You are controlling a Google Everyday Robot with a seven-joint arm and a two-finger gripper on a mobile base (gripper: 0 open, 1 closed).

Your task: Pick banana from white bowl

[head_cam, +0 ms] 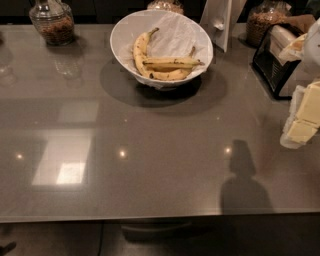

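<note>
The white bowl [122,35] stands at the back middle of the grey table, lined with crumpled white paper. Three bananas lie in it. The banana [172,61], slim, nearly straight and speckled, lies across the bowl's middle. A long, strongly curved banana [138,50] lies to its left and a plumper curved one [167,75] lies just in front. My gripper [302,120] is at the right edge of the view, well to the right of the bowl and nearer to the front, away from the bananas.
Glass jars with brown contents stand at the back left [52,22], back middle [165,5] and back right [267,20]. A white stand [220,22] is behind the bowl. A black wire holder [275,62] sits at the right. The table's front edge [150,217] runs along the bottom.
</note>
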